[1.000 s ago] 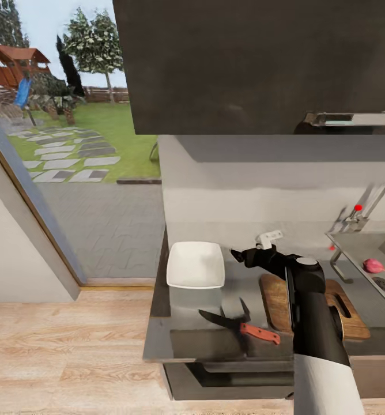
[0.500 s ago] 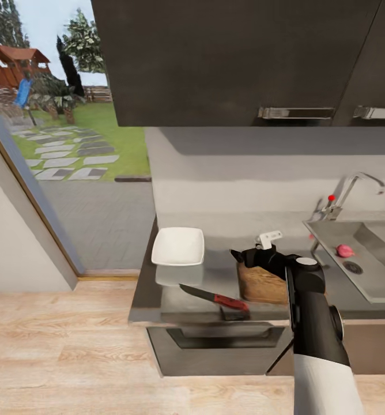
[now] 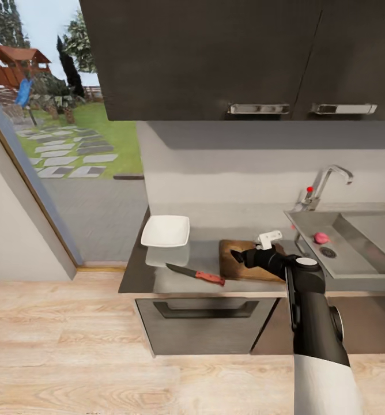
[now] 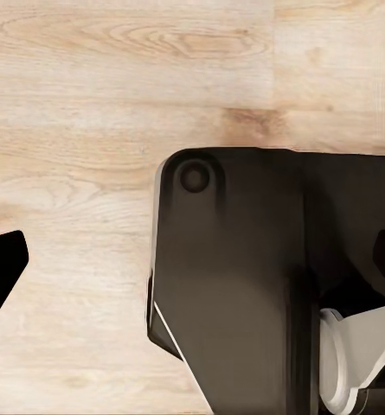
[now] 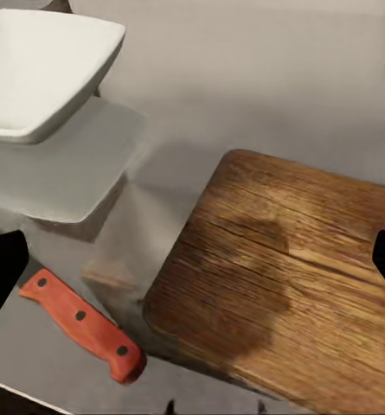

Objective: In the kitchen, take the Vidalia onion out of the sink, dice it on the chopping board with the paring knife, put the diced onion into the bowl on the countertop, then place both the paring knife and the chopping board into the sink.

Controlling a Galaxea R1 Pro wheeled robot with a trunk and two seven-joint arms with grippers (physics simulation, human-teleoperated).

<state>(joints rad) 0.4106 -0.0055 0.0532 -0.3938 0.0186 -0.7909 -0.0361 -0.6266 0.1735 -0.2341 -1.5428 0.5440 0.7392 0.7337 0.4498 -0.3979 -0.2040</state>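
Over chopping board, right jaws hover, spread wide, gripping nothing. Left jaws released above wood floor. View now further back than before: surface smaller, second cabinet handle appeared. Paring knife left of board, near bowl. Onion in sink, sink's right edge cut off. Right arm hides board's right end.

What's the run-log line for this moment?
onion: in sink | knife: on countertop, beside board | bowl: empty | right pincer: above board, empty
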